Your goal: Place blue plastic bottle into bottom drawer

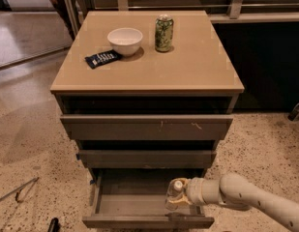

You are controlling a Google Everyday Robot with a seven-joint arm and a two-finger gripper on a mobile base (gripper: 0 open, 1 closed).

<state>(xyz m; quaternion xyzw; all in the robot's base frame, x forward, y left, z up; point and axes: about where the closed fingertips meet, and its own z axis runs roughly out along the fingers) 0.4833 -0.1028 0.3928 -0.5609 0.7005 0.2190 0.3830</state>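
The bottom drawer point(120, 204) of the tan-topped cabinet is pulled open. My gripper point(180, 195) reaches in from the lower right on a white arm and is shut on the blue plastic bottle point(173, 194), which has a white cap on top. The bottle is held upright inside the drawer's right part, near the front panel. Its lower end is visible behind the drawer front, but I cannot tell whether it touches the drawer floor.
On the cabinet top point(187, 66) stand a white bowl point(125, 40), a green patterned can point(164, 33) and a dark snack packet point(103, 58). The two upper drawers point(146, 127) are slightly open. A dark object point(53, 224) and a thin metal rod point(16, 191) lie on the speckled floor at left.
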